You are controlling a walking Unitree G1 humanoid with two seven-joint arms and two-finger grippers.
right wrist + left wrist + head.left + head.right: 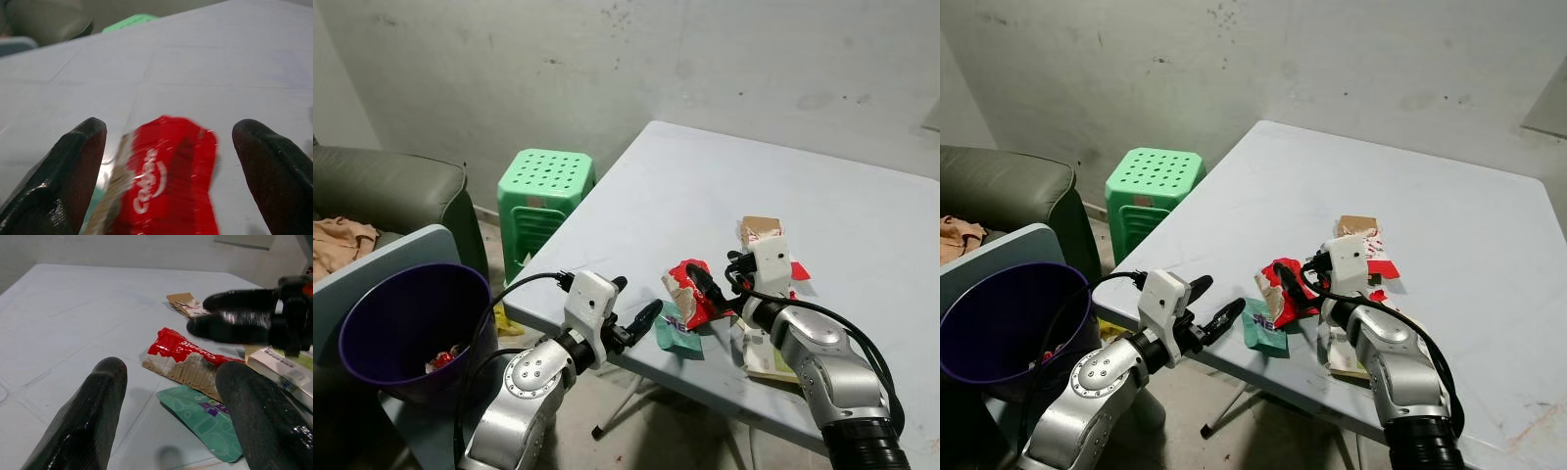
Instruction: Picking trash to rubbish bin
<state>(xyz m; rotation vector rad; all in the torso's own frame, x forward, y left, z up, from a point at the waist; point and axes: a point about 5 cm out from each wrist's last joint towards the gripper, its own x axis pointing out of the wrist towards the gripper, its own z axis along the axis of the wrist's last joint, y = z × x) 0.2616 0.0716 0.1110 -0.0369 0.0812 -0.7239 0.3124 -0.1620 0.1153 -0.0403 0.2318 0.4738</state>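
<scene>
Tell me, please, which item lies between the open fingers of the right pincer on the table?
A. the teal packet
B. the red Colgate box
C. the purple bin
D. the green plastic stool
B: the right wrist view shows the red Colgate box lying between the two spread fingers of the right pincer, on the table.

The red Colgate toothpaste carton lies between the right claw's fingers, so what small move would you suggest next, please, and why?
Probably lower the right claw a little and close it. Its fingers stand open on either side of the torn red Colgate cardboard carton, which lies on the pale blue table unheld. The purple plastic bin waits to the robot's left.
</scene>
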